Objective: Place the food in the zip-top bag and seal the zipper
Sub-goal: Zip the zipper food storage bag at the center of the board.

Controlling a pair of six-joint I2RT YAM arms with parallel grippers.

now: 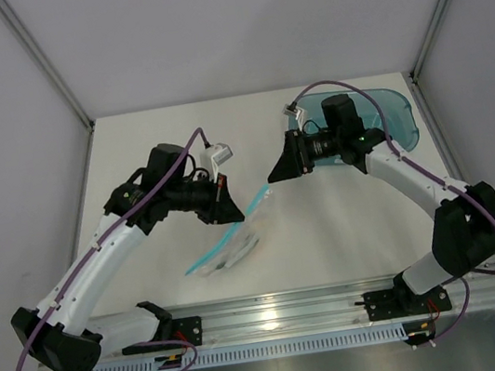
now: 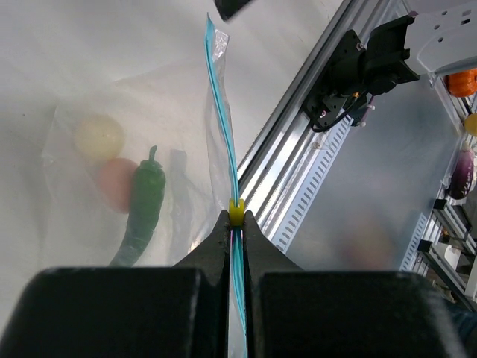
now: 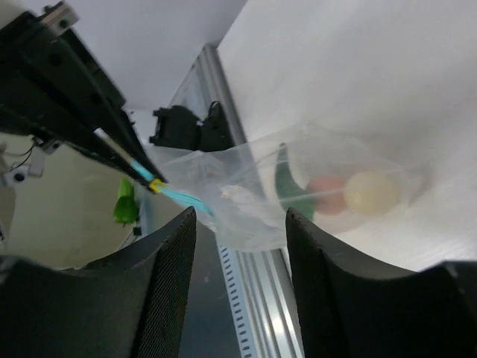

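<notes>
The clear zip-top bag (image 1: 232,252) hangs low over the table with its light blue zipper (image 1: 238,228) on top. My left gripper (image 2: 236,224) is shut on the zipper strip, just behind a small yellow slider (image 2: 236,212). All three food pieces lie inside the bag: the cream round one (image 2: 98,136), the pink one (image 2: 114,183) and the green one (image 2: 146,206). My right gripper (image 3: 240,216) is open and holds nothing. It faces the bag (image 3: 253,201) near the strip's other end. The food also shows in the right wrist view (image 3: 326,192).
A translucent teal tub (image 1: 391,111) stands at the back right behind the right arm. The aluminium rail (image 1: 324,310) runs along the near table edge just below the bag. White walls close in both sides.
</notes>
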